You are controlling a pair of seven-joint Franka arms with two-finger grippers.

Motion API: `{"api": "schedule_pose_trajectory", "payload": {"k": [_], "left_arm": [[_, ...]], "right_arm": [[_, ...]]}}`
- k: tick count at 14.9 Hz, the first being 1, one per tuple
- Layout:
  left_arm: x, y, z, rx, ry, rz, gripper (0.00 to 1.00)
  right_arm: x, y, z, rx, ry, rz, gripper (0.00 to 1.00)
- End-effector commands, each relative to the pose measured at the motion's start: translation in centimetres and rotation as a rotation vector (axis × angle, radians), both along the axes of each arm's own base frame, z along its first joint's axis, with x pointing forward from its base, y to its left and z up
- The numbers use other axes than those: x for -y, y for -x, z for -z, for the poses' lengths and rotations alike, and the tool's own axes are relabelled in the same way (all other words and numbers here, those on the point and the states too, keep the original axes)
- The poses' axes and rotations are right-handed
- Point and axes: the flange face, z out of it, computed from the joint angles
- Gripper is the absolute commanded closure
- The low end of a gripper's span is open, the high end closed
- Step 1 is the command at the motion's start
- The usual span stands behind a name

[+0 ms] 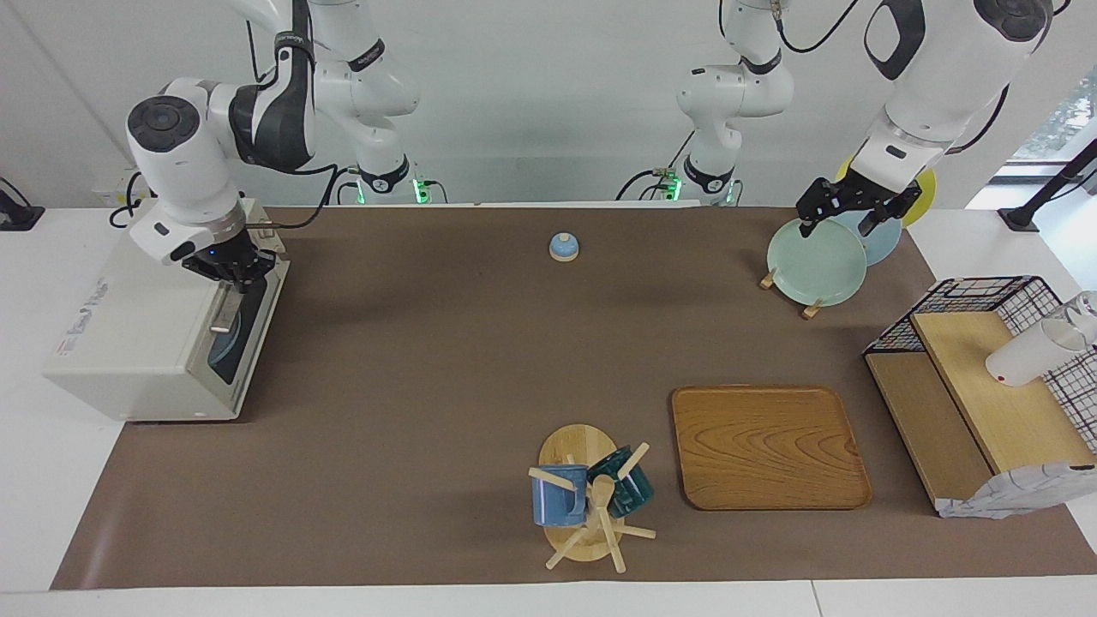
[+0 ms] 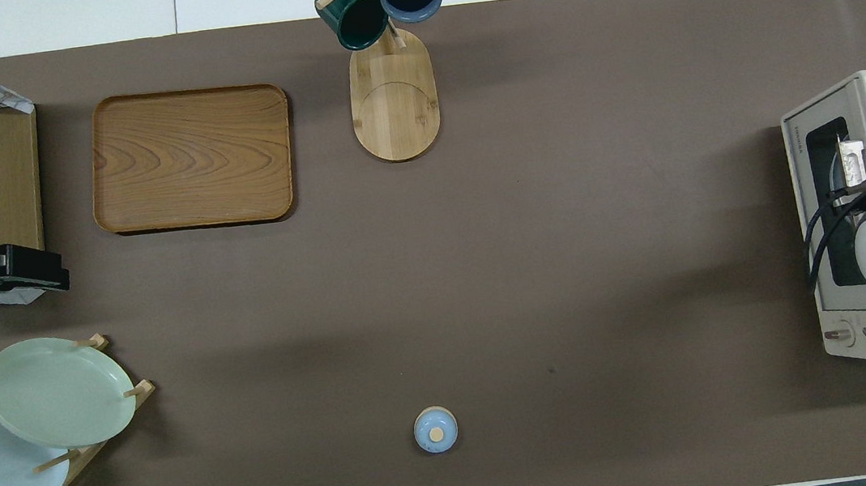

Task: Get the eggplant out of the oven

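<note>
Evidently the door-opening step is in hand: the right gripper point(image 1: 230, 272) is set at the closed oven point(image 1: 146, 343) door's handle point(image 1: 224, 313), its finger state indiscernible, the left gripper point(image 1: 844, 210) is held open over the plates point(image 1: 817, 261), waiting, and the eggplant, unseen and presumably inside, must next be exposed by pulling the door down.

**Two white arms, black joints**

Both arms have glossy white rounded shells with black bands at the joints. The right arm point(image 1: 214, 128) shows a dark grey round cap at its elbow and a broad black panel at about 3 o'clock from it. Black cables run along both arms; the left arm point(image 1: 934, 77) has a dark oval inset. Green lights glow at both bases. Both grippers are black. Small lettering on the black bands is probably a maker's name.
</note>
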Motion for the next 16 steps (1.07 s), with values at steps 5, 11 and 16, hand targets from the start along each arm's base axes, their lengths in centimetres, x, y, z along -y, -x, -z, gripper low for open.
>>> {"api": "schedule_pose_trajectory", "payload": {"k": [5,11,16], "left_arm": [[-0.4,0.2,-0.3,-0.002,-0.018,0.002,0.0],[-0.4,0.2,-0.3,-0.002,-0.018,0.002,0.0],[-0.4,0.2,-0.3,-0.002,-0.018,0.002,0.0]], "right_arm": [[-5.0,-2.1,8.2,0.091,-0.17,-0.023,1.0],[-7.6,-4.0,15.7,0.118,-0.187,0.012,1.0],[-14.6,-4.5,13.8,0.117,-0.193,0.065,1.0]]}}
